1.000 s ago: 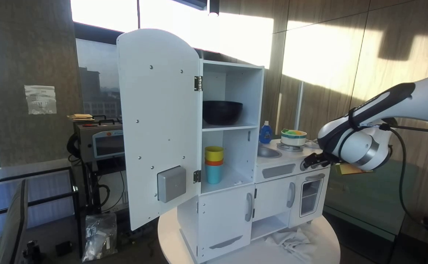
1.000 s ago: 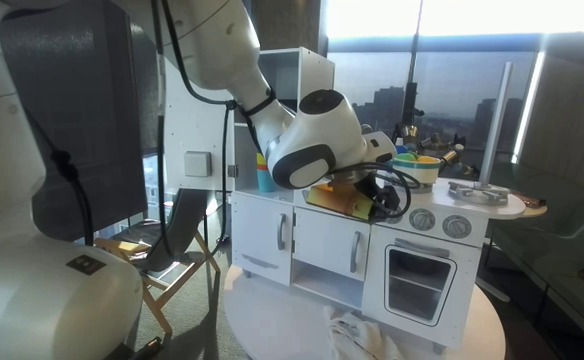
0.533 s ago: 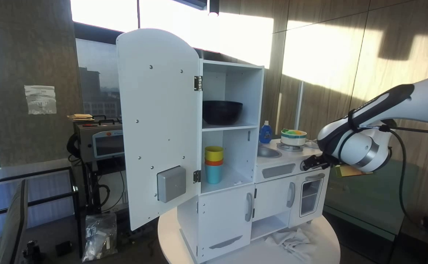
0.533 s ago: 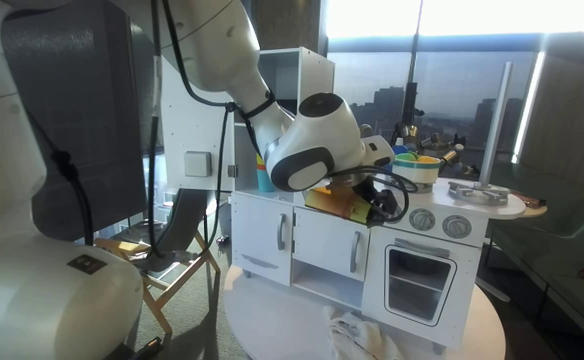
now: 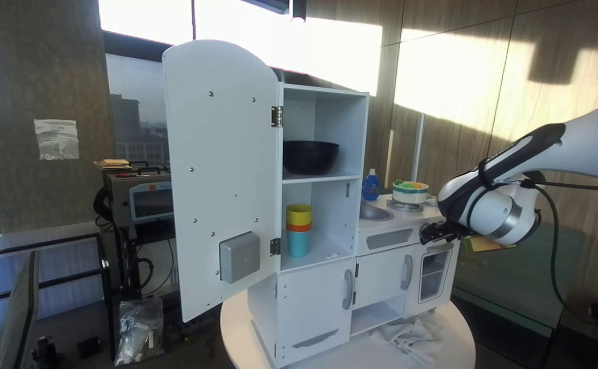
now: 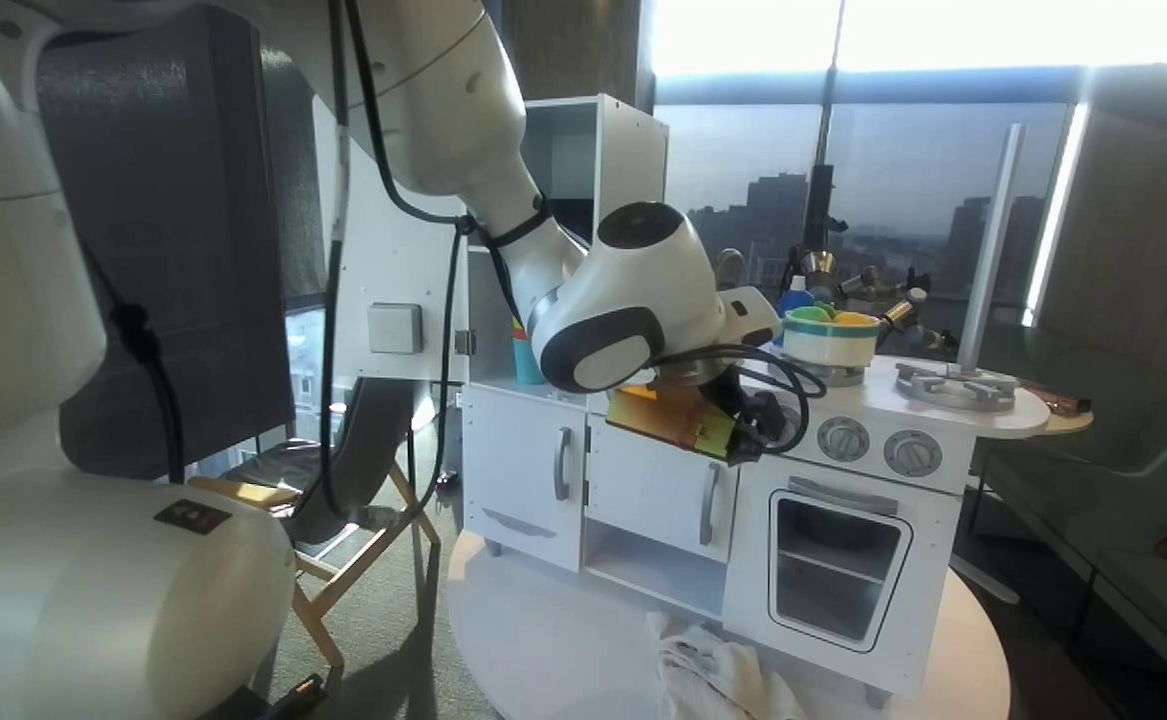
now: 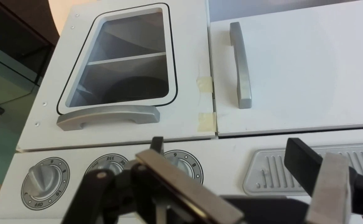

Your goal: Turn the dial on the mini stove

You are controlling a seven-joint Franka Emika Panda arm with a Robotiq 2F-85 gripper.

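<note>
The white mini stove (image 6: 928,560) shows in both exterior views, its oven door (image 5: 434,277) closed. Three grey dials line its front: an outer dial (image 7: 41,180), a middle dial (image 7: 108,166) partly covered by the gripper, and an inner dial (image 7: 183,165) largely behind the left finger. My gripper (image 7: 230,154) is open, fingers wide apart, with nothing held. The left finger overlaps the inner dial in view; I cannot tell whether they touch. The right finger is over the ribbed grey panel (image 7: 271,174). In an exterior view the gripper (image 5: 434,232) is at the stove's front strip.
An oven handle (image 7: 108,116) and a cupboard handle (image 7: 241,65) stick out near the gripper. A white pot (image 6: 831,345) stands on a burner, beside a blue bottle (image 5: 371,185). A tall cupboard has its arched door (image 5: 222,154) open. A cloth (image 6: 718,675) lies on the table.
The arm and gripper have moved slightly down in both exterior views. The visible dials look unchanged.
</note>
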